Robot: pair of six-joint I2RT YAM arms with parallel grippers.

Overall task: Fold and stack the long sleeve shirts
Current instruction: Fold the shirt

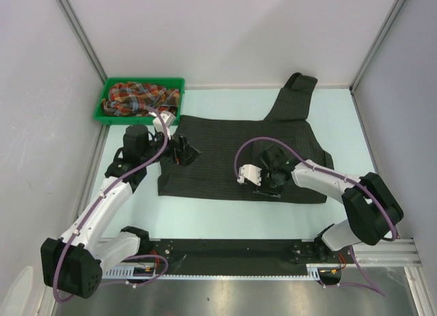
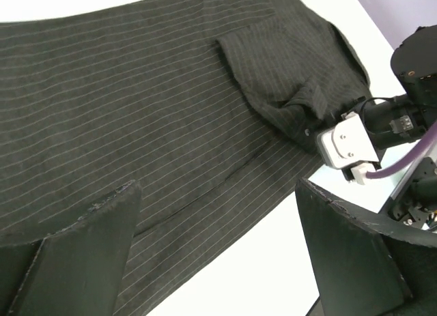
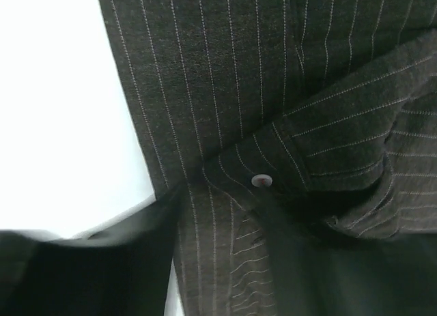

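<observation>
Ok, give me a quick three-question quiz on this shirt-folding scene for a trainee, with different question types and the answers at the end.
1. True or false: the red, orange and green plaid shirt lies in the green plastic bin.
2. Where is the black pinstriped shirt? A in the bin, B spread on the pale table, C draped over an arm.
3. Fill in: the right hand is at a sleeve cuff showing one small pale ____.
Key: 1 true; 2 B; 3 button.

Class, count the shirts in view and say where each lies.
2. The black pinstriped shirt lies spread on the table; the plaid shirt is bunched in the green bin at the far left. Anything beneath it is hidden.
</observation>
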